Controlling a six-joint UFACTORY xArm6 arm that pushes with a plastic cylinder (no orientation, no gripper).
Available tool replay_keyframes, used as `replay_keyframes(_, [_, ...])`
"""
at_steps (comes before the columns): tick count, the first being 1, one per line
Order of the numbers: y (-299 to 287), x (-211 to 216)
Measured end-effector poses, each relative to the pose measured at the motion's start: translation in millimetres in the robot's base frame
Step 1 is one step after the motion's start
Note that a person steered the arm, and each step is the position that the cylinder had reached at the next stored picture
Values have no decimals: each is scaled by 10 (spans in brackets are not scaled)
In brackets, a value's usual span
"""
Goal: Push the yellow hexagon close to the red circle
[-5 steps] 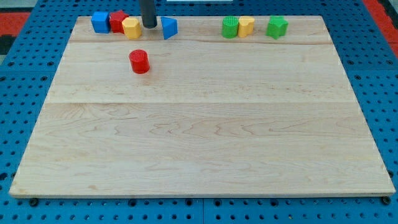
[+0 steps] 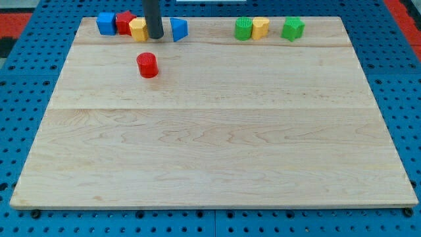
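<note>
My tip (image 2: 154, 37) just at 3 o'clock of yellow hexagon (image 2: 138, 29), red circle (image 2: 147, 65) at 6 o'clock on desk (image 2: 217, 145), no jaws in view

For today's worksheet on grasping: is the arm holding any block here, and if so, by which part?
Nothing is held. The arm ends in a bare rod; my tip stands on the board just right of the yellow hexagon, above the red circle.

— What's the board (image 2: 217, 138) looking like?
— I'm seeing pale wood, smooth, matt, with grain running across. The rod (image 2: 152, 16) is showing dark and matt.
— And the blocks?
— The red circle (image 2: 147, 65) and yellow hexagon (image 2: 137, 29) are looking like matt plastic.
</note>
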State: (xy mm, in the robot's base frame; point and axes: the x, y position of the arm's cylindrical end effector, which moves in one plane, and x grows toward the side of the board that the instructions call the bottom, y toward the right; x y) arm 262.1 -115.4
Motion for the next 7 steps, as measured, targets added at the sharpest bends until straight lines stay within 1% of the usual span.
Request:
replay_keyframes(1, [0,195])
replay_keyframes(2, [62,-17])
replay_keyframes(3, [62,-346])
replay_keyframes(4, [74,-537])
replay_keyframes(5, [-267,-573])
replay_keyframes(6, [-469,-531])
replay_keyframes(7, [-534,-203])
